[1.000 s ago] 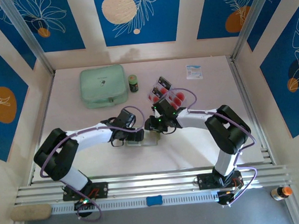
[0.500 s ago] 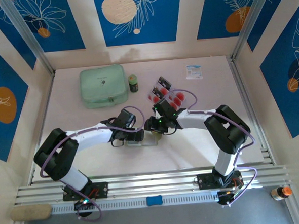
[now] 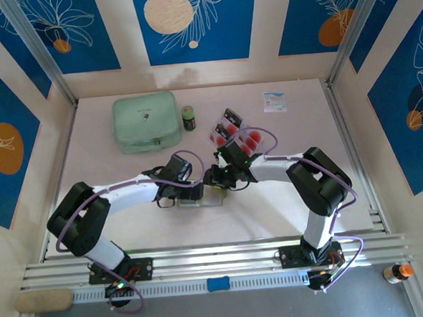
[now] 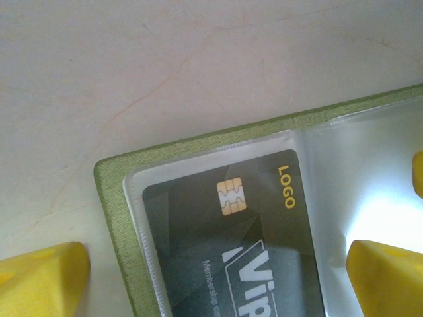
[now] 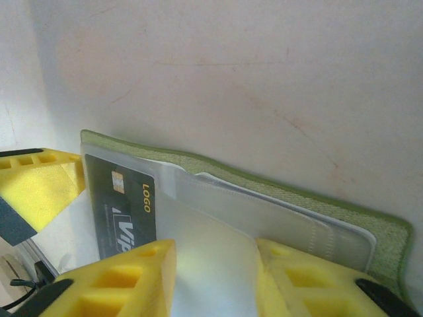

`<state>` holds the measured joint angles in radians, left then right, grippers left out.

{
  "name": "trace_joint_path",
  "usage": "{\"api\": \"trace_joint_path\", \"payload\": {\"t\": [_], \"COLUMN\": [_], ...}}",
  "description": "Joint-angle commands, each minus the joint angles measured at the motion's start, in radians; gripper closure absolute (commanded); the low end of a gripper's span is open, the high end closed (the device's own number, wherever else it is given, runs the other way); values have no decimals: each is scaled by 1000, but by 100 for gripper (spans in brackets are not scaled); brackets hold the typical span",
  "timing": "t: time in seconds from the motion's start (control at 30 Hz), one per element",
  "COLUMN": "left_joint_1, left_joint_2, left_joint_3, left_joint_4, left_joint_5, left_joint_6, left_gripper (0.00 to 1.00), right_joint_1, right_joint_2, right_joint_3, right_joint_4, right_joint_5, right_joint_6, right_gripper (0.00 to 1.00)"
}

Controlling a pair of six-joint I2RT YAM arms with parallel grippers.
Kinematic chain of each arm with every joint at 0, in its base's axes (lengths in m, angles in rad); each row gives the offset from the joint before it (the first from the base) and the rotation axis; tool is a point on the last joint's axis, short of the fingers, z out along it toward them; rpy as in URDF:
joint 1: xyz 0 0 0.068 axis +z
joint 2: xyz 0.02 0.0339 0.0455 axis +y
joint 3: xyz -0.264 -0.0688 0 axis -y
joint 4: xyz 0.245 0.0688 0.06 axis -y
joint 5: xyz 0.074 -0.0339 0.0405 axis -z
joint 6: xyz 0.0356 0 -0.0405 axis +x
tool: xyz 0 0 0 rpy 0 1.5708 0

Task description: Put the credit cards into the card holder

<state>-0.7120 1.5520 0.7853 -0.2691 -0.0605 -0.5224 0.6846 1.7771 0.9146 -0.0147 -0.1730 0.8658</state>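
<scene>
The olive-green card holder (image 3: 212,196) lies open on the table between the two grippers. Its clear sleeves (image 5: 277,218) face up, and a black VIP card (image 4: 251,231) sits in the left sleeve. My left gripper (image 3: 193,192) is open, its yellow fingers (image 4: 39,277) straddling the holder's left edge (image 4: 115,211). My right gripper (image 5: 215,264) is partly open over the clear sleeves, with no card between its fingers. Several credit cards (image 3: 233,132) with red circles lie just behind the right gripper (image 3: 214,178).
A mint-green zip case (image 3: 146,121) lies at the back left, with a small dark bottle (image 3: 188,117) beside it. A white packet (image 3: 274,101) sits at the back right. An aluminium rail (image 3: 203,263) runs along the near edge.
The right arm has edged slightly left towards the holder. The left arm and the holder have not moved.
</scene>
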Motion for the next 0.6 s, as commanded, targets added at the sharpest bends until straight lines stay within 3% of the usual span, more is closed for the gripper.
{"api": "trace_joint_path", "payload": {"t": [0.0,0.33,0.57], "left_joint_1": [-7,22,92], "left_joint_2": [-56,-197,-301], "left_joint_3": [-2,-32,-78], "left_joint_4": [-19,-51,-66], "left_joint_5": [-10,-13,15], "left_joint_6": [-5,-21,-11], "left_gripper": [0,0,0], "right_joint_1": [9,69,119], "right_joint_2": [-37,-65,-21], "right_joint_3": [31,98,176], "right_joint_4": [-26,-112,-148], "right_joint_5": [-50,-2,37], "right_joint_6": [-4,26,54], "right_gripper": [58,37,34]}}
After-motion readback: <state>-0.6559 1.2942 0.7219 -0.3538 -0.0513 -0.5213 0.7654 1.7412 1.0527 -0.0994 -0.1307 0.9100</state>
